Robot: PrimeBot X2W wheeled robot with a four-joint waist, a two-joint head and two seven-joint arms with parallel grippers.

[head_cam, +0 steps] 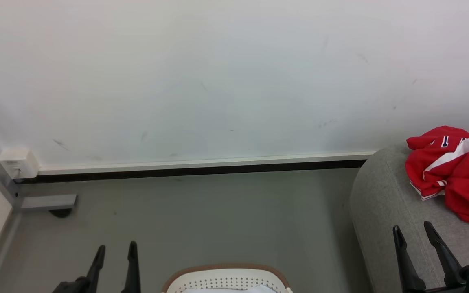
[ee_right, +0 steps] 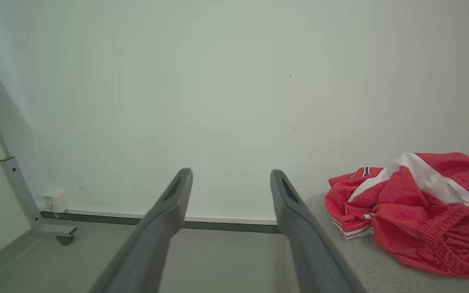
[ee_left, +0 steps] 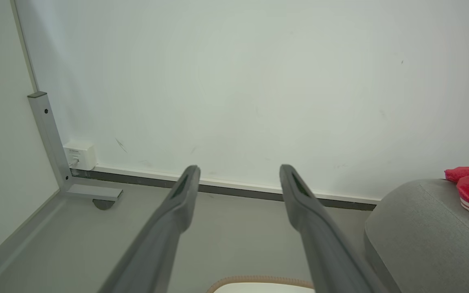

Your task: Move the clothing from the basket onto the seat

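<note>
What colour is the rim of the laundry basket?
Brown, topping the white perforated basket; the head view shows it best.

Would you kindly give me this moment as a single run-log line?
jersey: crumpled on seat | basket: pale cloth inside | left gripper: open, empty | right gripper: open, empty

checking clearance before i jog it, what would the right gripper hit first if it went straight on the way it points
Probably the white wall just above the skirting, seen between the right gripper's open jaws. The red jersey and grey seat lie right of that line; depth is unclear.
</note>
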